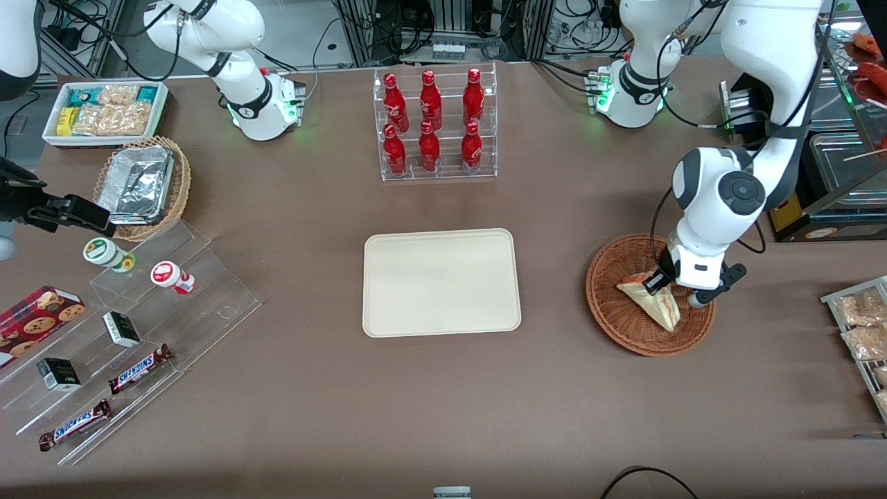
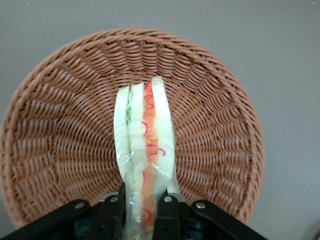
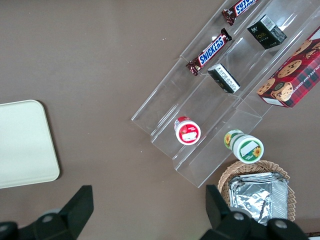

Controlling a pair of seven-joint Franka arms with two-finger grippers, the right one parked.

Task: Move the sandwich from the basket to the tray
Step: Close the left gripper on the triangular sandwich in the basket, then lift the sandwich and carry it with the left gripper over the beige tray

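Observation:
The clear-wrapped sandwich (image 1: pixel 651 299) is a pale bread wedge with red and green filling (image 2: pixel 145 150). It sits over the round reddish-brown wicker basket (image 1: pixel 610 305), which fills the left wrist view (image 2: pixel 60 130). My left gripper (image 1: pixel 666 285) is above the basket and shut on the sandwich's end; both fingers (image 2: pixel 111 220) press its wrapped sides. Whether the sandwich still rests on the basket floor I cannot tell. The flat cream tray (image 1: pixel 441 282) lies bare at the table's middle, beside the basket toward the parked arm's end.
A clear rack of red bottles (image 1: pixel 433 125) stands farther from the front camera than the tray. Snack packets (image 1: pixel 863 326) lie at the working arm's table edge. Acrylic steps with cups and candy bars (image 1: pixel 132 326), a tan foil basket (image 1: pixel 142 184) and a white snack box (image 1: pixel 104 111) are at the parked arm's end.

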